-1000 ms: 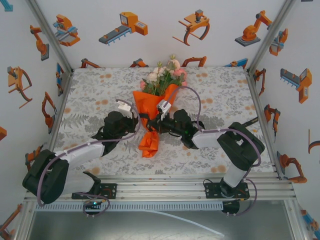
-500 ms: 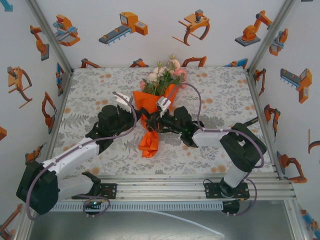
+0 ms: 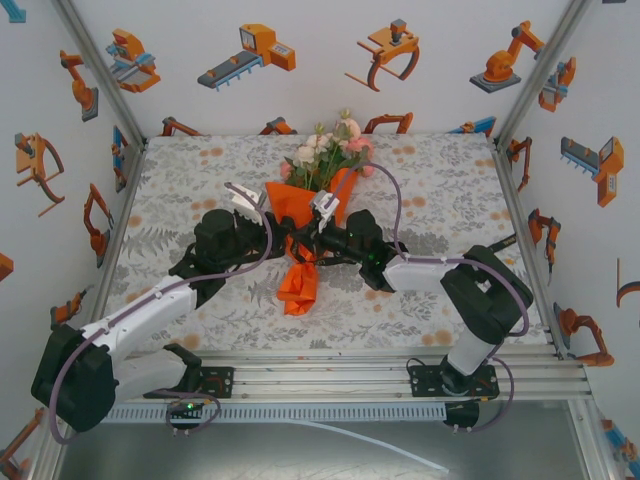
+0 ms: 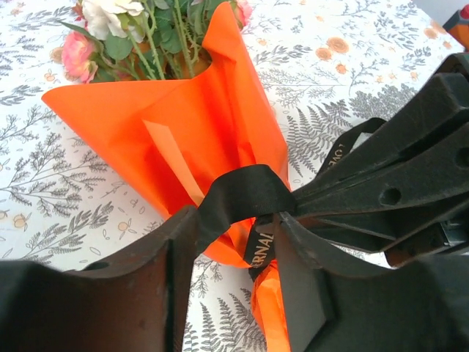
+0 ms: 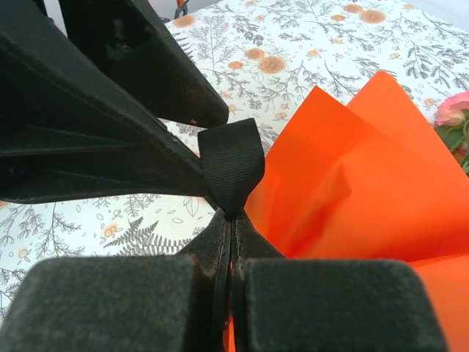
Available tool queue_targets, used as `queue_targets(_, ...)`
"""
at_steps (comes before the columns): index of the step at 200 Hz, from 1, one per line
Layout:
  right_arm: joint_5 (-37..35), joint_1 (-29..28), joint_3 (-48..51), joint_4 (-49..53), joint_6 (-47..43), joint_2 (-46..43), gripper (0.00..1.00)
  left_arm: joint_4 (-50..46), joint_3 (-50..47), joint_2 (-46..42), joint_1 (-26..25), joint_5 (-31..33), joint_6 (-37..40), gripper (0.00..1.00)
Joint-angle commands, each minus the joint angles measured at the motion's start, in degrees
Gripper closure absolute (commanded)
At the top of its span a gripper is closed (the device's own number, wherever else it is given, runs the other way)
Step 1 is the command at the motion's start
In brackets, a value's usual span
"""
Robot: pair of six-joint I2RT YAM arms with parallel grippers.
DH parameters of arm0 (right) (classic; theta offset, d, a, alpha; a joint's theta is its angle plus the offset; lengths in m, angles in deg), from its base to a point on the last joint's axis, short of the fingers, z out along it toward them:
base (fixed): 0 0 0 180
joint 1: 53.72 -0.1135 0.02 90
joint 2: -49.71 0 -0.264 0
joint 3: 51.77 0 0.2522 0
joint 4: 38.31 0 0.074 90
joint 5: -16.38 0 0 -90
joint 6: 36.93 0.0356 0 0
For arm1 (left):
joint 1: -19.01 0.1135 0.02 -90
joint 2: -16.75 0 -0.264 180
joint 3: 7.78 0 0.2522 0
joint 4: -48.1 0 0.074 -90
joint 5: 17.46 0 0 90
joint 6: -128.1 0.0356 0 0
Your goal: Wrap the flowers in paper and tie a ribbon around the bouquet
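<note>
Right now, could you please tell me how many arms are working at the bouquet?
2. The left arm reaches in from the bouquet's left, jaws apart around the ribbon; the right arm from its right, jaws shut on a ribbon loop.

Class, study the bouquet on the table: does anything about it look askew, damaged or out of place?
Nothing is spilled or torn. The ribbon circles the waist of the bouquet with no finished bow showing, one loop pinched in the right fingers. Below it the paper is crumpled into a twisted tail.
</note>
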Motion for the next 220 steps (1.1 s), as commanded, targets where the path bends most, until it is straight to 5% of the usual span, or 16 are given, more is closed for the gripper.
queue_targets(1,1.4,0.0,-1.6,-1.2,0.5,-0.8,1.0,-0.1,0.8,0.6,-0.2,1.7,-0.1,0.5)
queue_targets(48,2.8,0.0,-1.8,-1.2,1.3,-0.5,1.0,1.3,1.5,2.2,-0.2,1.3,0.0,0.45)
queue_targets(68,2.6,0.0,-2.0,-1.2,1.9,-0.5,1.0,2.0,2.0,2.9,-0.2,-0.2,-0.4,0.7)
queue_targets(92,0.9,-0.1,-1.3,-1.0,2.3,-1.6,0.81,2.8,2.4,1.9,-0.2,-1.9,-2.2,0.97)
queue_targets(109,-1.7,0.0,0.3,-0.5,2.8,-3.9,0.62,3.6,2.1,1.0,-0.2,-2.1,-3.0,1.0)
queue_targets(133,-5.9,0.1,3.8,3.8,2.5,-9.6,0.49,3.6,2.1,0.4,-0.2,-2.1,-3.5,1.0)
queue_targets(173,-18.0,2.3,7.5,27.4,6.1,-25.3,0.38,3.4,2.7,0.1,-0.3,-2.9,-3.7,1.0)
queue_targets(199,-24.0,13.0,4.0,53.5,16.0,-29.9,0.41,3.5,3.0,-0.7,-0.4,-4.0,-4.5,1.0)
queue_targets(220,-23.5,21.0,2.9,65.2,19.5,-28.8,0.42,2.9,3.2,-2.2,-0.4,-4.1,-4.9,1.0)
